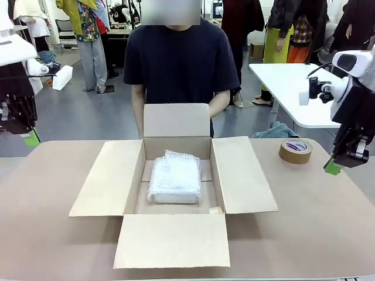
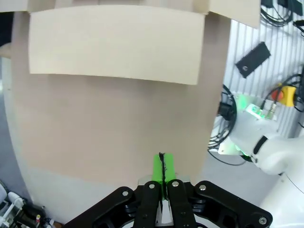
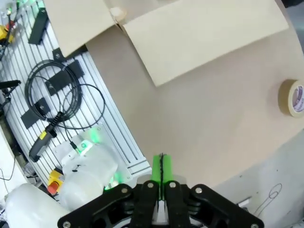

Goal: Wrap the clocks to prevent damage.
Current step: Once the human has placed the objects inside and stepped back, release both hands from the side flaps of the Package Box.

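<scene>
- Bubble-wrapped bundle (image 1: 174, 180) is lying flat on the floor of the open cardboard box (image 1: 173, 240), nearer its far wall than its near one. The box is sitting at the middle of the table (image 1: 47, 193) with three flaps folded outward.
- Going by the task, the bundle is probably holding a clock, so it is likely carrying some weight and something breakable. The wrap is hiding the contents.
- The wrap is looking soft, springy and slick, so pinching only the film is risking a slip or a tear.
- Taking hold across two opposite sides of the bundle, low down and with gentle pressure, is looking safer.
- The box walls are standing close around the bundle, so reaching in from straight above is seeming the easiest way.
- Left gripper (image 1: 30, 138) is hanging above the table's left edge with its green pads pressed together, gripping nothing.
- Right gripper (image 1: 333, 167) is hanging above the right edge, its pads likewise together and empty.
- Roll of brown tape (image 1: 295, 151) is resting near the table's far right corner, well apart from the box.
- Person (image 1: 179, 64) is standing at the far edge, just behind the box's upright far flap.
</scene>
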`<state>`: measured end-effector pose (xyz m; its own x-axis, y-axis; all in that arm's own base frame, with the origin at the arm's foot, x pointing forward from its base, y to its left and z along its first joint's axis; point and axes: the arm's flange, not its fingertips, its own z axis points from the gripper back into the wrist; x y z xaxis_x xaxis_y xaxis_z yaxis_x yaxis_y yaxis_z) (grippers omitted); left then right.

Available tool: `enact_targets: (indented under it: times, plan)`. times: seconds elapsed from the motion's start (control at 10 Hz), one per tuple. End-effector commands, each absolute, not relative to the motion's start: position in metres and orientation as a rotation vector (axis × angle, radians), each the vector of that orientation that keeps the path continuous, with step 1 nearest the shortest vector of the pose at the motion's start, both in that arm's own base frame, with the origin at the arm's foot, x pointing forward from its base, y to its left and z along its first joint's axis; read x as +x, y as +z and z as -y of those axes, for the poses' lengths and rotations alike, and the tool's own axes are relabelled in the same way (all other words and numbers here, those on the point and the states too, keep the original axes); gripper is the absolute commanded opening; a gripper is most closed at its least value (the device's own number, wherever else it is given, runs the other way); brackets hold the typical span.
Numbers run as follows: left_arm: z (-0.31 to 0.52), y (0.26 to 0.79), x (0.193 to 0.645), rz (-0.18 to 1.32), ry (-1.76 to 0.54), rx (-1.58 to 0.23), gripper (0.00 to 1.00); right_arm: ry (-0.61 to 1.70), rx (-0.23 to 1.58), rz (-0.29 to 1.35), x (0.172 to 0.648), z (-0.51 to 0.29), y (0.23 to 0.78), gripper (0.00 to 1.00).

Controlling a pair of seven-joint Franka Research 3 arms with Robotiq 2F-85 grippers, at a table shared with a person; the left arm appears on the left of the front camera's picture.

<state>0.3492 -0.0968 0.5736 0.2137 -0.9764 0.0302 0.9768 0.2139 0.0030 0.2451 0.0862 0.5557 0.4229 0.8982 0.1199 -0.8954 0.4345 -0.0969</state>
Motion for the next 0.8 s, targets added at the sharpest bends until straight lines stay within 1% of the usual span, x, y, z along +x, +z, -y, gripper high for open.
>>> enact_targets:
  times: [0.0,0.1,0.3,0.4,0.7]
  plan:
    - [0.090,0.556,0.343,0.046,-1.328,0.059,0.01,1.125,-0.093,0.127,0.254,-0.088,0.562,0.01]
    - [0.094,0.551,0.343,0.019,-1.331,0.068,0.01,1.138,-0.100,0.113,0.259,-0.090,0.565,0.01]
    - [0.091,0.547,0.345,0.011,-1.337,0.083,0.01,1.134,-0.105,0.075,0.272,-0.090,0.565,0.01]
    - [0.092,0.552,0.345,0.025,-1.355,0.033,0.01,1.133,-0.093,0.133,0.256,-0.088,0.561,0.01]
    - [0.092,0.552,0.345,0.025,-1.355,0.033,0.01,1.133,-0.093,0.133,0.256,-0.088,0.561,0.01]
